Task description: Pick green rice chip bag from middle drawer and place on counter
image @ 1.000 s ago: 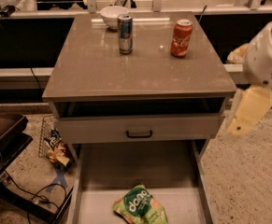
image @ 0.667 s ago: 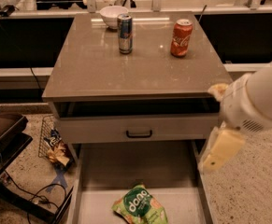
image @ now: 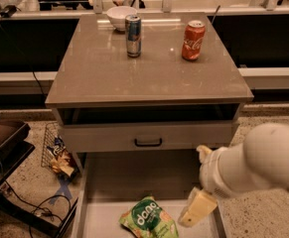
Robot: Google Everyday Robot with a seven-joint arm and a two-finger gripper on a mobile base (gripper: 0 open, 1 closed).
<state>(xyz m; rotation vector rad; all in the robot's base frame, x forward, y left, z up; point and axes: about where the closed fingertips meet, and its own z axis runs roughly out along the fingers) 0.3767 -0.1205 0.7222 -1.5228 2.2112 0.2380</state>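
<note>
- The green rice chip bag lies flat on the floor of the open middle drawer, white lettering up, near the drawer's front end.
- The bag sits just left of the gripper and a little lower in view. A thin strip of drawer floor shows between the bag's right edge and the jaws, so they look apart.
- The gripper hangs over the right side of the drawer, close to its right wall, on the end of a thick white arm that enters from the right.
- Only one cream-coloured piece of the jaws shows clearly, tilted down and to the left. I cannot tell whether the jaws are wide or narrow, and nothing is seen held in them.
- Up and to the left of the jaws is a shut drawer front with a black handle.
- Higher still is the bench, well apart from the jaws.
- On the bench stand a blue-and-silver can, a red cola can to its right, and a white bowl at the far edge.
- Far left of the jaws, on the floor beside the cabinet, lies a crumpled yellow-and-blue wrapper.
</note>
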